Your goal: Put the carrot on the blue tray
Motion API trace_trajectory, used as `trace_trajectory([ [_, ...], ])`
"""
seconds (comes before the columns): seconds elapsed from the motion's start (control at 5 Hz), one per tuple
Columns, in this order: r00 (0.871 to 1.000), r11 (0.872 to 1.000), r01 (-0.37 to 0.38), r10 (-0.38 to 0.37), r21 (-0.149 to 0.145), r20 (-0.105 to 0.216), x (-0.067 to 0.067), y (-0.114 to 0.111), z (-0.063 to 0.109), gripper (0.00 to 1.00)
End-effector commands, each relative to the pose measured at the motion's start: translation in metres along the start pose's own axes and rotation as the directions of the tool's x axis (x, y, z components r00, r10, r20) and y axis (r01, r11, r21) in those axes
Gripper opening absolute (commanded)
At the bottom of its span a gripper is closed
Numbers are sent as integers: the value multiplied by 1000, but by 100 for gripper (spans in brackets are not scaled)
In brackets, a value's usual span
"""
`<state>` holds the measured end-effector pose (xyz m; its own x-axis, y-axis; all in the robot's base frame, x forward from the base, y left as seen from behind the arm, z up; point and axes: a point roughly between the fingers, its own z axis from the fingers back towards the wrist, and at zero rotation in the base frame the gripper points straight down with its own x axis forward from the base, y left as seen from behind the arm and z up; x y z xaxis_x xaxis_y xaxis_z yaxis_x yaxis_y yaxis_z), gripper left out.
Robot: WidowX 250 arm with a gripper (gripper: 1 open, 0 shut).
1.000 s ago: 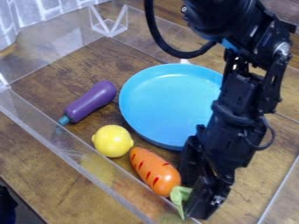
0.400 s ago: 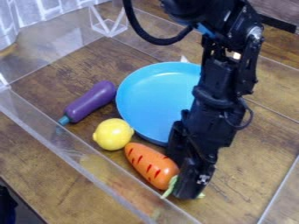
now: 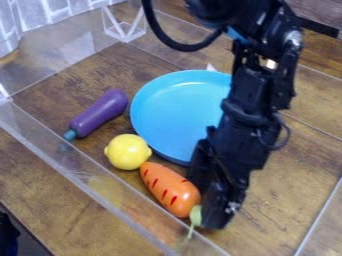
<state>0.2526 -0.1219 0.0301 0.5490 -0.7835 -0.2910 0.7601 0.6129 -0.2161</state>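
Note:
The orange carrot [image 3: 170,189] lies near the front clear wall, its green leafy top [image 3: 197,214] pointing right. My black gripper [image 3: 214,208] points steeply down just right of the carrot, at its leafy end, and it looks open with nothing held. The fingertips are dark and hard to tell apart. The big round blue tray [image 3: 181,108] sits behind the carrot, and the arm hides its right part.
A purple eggplant [image 3: 96,113] lies left of the tray, and a yellow lemon [image 3: 128,151] sits between the eggplant and the carrot. Clear plastic walls [image 3: 54,150] fence the wooden table at front and left.
The arm above the hand has swung left and stands more upright. The hand sits slightly further left, closer to the carrot's leafy end. The objects have shifted a little.

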Motion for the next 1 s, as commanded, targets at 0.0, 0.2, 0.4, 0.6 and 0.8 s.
trace_trajectory([
  [0.0, 994, 998, -43, 38, 55, 99, -2, 2, 36, 100],
  [0.2, 989, 993, -103, 96, 57, 110, -9, 5, 38, 100],
  [0.4, 975, 982, -187, 182, 30, 131, -16, 4, 42, 0],
  [0.6, 955, 965, -262, 259, 2, 141, -18, 4, 38, 0],
  [0.8, 931, 944, -329, 329, -27, 159, -20, 6, 41, 0],
])
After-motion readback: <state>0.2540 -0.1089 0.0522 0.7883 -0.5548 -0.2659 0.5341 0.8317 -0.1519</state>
